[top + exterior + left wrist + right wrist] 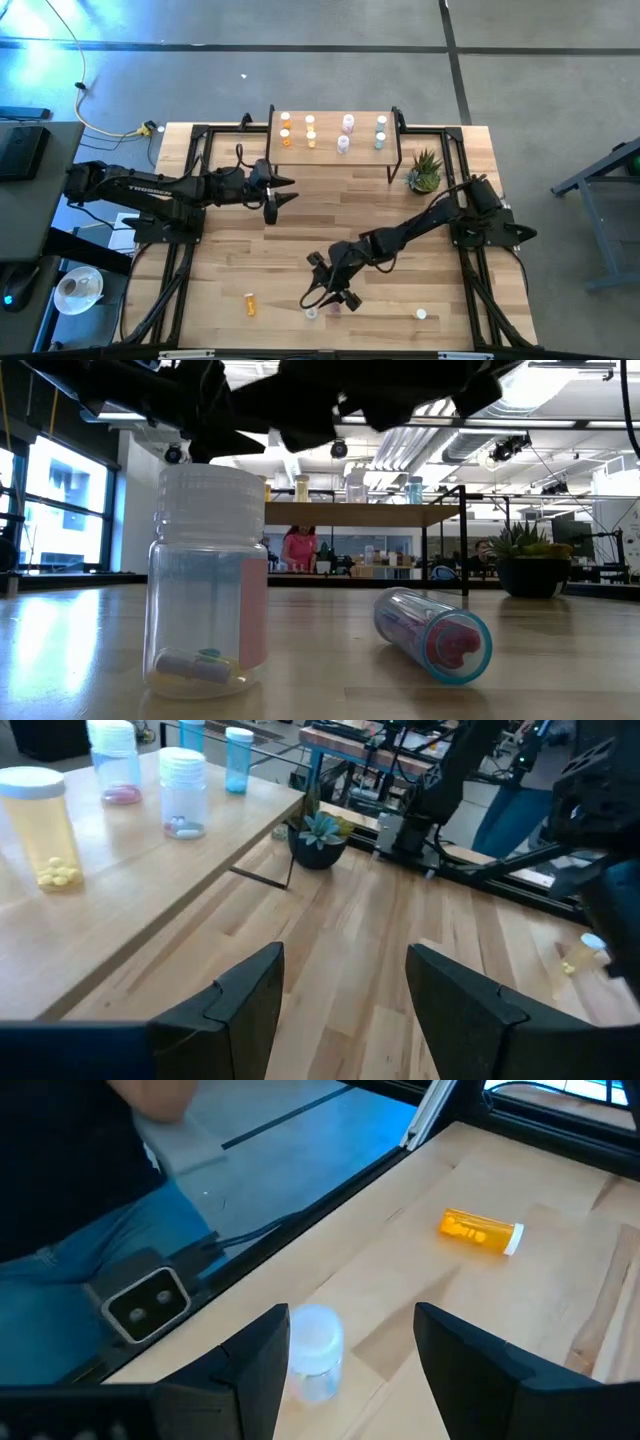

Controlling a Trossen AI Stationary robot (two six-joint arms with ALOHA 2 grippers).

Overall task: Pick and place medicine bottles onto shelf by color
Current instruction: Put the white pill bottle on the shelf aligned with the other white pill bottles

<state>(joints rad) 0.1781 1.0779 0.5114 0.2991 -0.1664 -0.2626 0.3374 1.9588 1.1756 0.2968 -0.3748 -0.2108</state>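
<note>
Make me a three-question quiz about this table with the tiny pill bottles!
1. Where is the small green potted plant?
A. Beside the light wooden shelf with black legs
B. On top of that shelf
C. At the front edge

2. What colour is the white-capped pill bottle lying alone on the wooden plank table?
A. Purple
B. Orange
C. Green

3. How is the right gripper?
A. Shut tight
B. Gripping the plant
C. Open

Answers: A, the plant stands at the shelf's right end; B, its body is orange; C, its fingers stand apart.
</note>
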